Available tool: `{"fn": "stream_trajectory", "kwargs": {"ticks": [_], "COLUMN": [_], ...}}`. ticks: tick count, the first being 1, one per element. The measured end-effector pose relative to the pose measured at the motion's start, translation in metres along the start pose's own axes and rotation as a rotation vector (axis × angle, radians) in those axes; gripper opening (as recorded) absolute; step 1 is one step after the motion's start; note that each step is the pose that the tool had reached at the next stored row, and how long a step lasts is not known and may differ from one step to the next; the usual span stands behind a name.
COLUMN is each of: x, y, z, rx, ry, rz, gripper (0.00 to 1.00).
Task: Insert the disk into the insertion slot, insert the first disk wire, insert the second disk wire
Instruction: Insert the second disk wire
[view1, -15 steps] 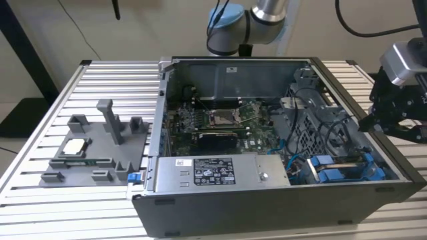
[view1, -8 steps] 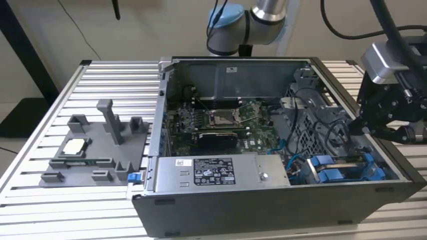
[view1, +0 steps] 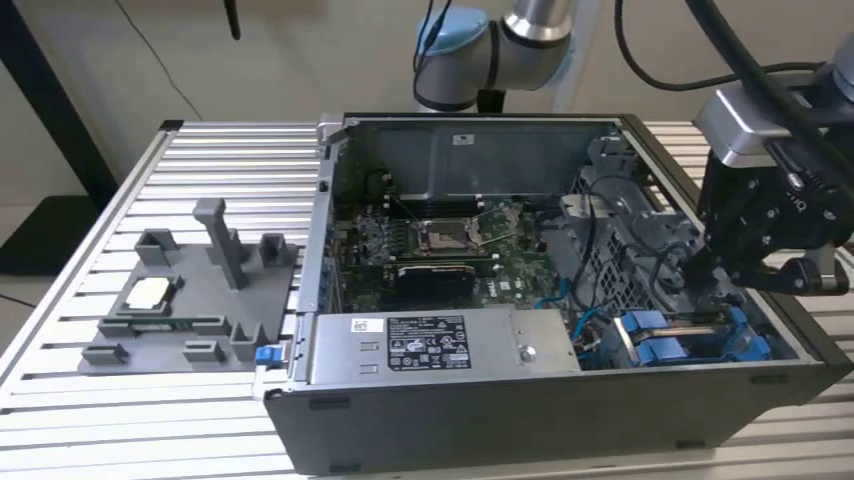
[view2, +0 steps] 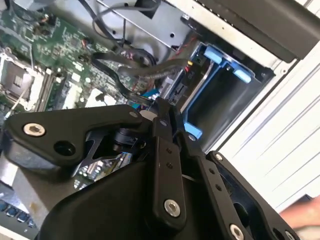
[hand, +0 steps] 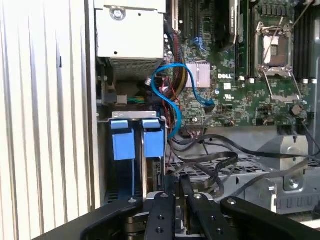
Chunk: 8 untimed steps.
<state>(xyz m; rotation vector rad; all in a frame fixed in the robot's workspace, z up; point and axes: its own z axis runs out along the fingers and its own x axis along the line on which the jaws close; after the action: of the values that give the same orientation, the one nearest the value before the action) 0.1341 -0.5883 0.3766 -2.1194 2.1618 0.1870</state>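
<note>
Disk (hand: 152, 142) framed in blue plastic, boxy metal slot (hand: 131, 115)

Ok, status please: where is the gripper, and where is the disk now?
Gripper low inside the case, beside the blue carrier frame. Frame appears seated in the insertion slot. Loose grey wires close to gripper.

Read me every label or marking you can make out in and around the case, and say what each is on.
On the power supply, a black label: too small to read.
Beside it, a white sticker: too small to read.
On the far wall of the case, a small sticker: too small to read.
On the motherboard, a short white logo and fine markings: not clear enough to quote.
</note>
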Motion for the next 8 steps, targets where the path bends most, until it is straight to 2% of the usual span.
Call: {"fn": "stream_trajectory", "kwargs": {"ticks": [3, 4, 8], "x": [-0.0015, -0.0019, -0.0012], "y": [0.0031, 0.0042, 0.0052], "z": [0.0007, 0.001, 0.0072], "rx": [-0.0038, -0.0045, -0.0048], "ry": [0.0214, 0.0262, 0.0283], "rz": [-0.015, -0.017, -0.019], "gripper": [0.16, 0.16, 0.16]}}
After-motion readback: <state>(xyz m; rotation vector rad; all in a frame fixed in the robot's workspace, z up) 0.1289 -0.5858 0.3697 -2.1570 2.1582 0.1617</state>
